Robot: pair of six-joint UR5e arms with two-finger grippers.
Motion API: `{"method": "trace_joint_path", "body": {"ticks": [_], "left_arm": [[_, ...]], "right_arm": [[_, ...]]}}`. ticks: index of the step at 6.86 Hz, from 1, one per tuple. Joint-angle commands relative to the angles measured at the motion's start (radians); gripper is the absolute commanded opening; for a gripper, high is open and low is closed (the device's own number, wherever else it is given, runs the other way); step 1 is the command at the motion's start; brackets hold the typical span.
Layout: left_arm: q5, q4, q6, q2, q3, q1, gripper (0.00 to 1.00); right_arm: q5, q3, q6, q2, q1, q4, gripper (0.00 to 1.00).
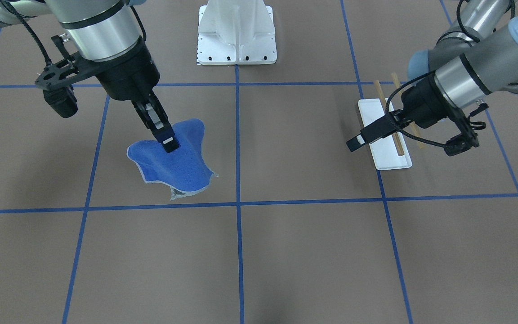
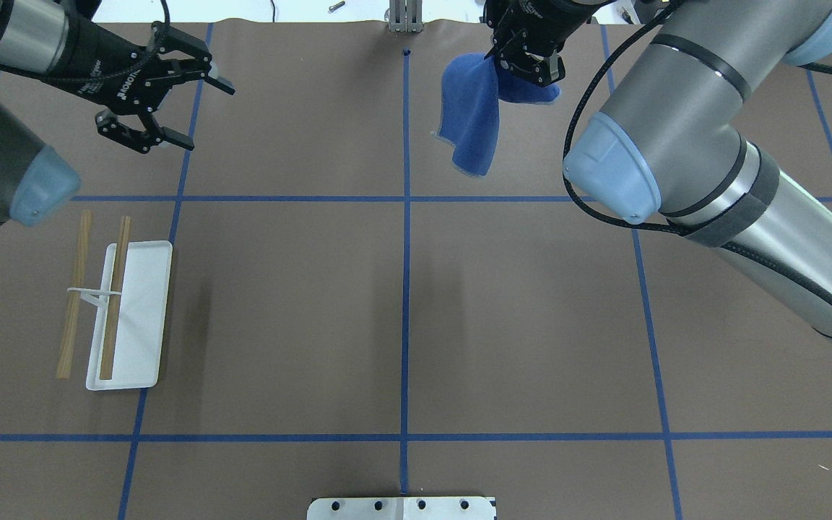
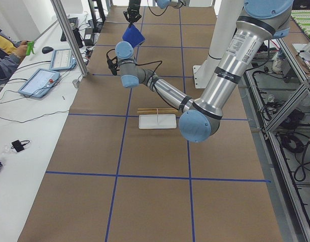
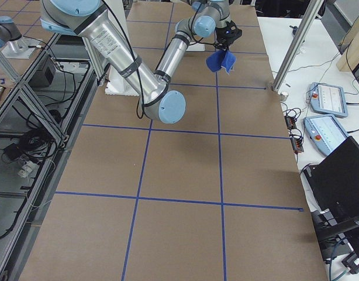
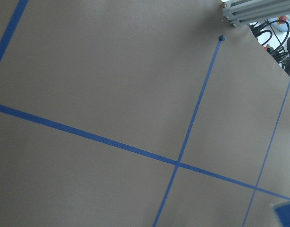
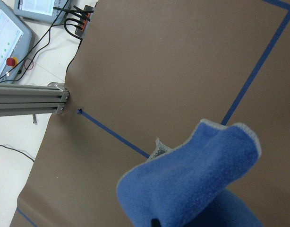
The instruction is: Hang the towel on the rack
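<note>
The royal-blue towel [image 1: 173,164] is pinched near its middle by my right gripper [image 1: 169,144], which is shut on it. In the overhead view the towel [image 2: 470,115] hangs in folds below that gripper [image 2: 528,65] at the far side of the table. It fills the lower part of the right wrist view [image 6: 197,189]. The rack [image 2: 131,318], a white tray with two wooden dowels [image 2: 114,296], stands on my left side. My left gripper [image 2: 203,115] is open and empty, above the table beyond the rack [image 1: 387,153]. It also shows in the front view [image 1: 355,143].
The white bolted robot pedestal [image 1: 236,36] stands at my base. Blue tape lines [image 2: 405,289] divide the brown table. An aluminium post [image 3: 69,38] and a side bench with tablets [image 3: 41,80] lie past the table's far edge.
</note>
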Motion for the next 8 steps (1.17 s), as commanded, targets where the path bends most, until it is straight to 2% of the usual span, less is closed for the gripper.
{"method": "trace_joint_path", "body": {"ticks": [1,2,4,6,8], "left_arm": [[0.221,-0.082,-0.549,-0.093,0.000,0.131,0.98],[0.282,-0.084,-0.743,-0.114,-0.003,0.157,0.98],[0.389,-0.081,-1.014,-0.144,-0.015,0.171,0.98],[0.516,-0.078,-1.116,-0.147,-0.037,0.233,0.98],[0.520,-0.071,-1.162,-0.152,-0.050,0.243,0.98]], "right_arm": [[-0.093,0.000,0.130,0.030,-0.036,0.000,0.00],[-0.135,-0.002,0.190,0.039,-0.046,0.000,0.00],[-0.207,-0.006,0.302,0.067,-0.060,0.000,0.00],[-0.236,-0.012,0.379,0.090,-0.061,0.000,0.00],[-0.249,-0.017,0.411,0.103,-0.067,0.008,0.00]]}}
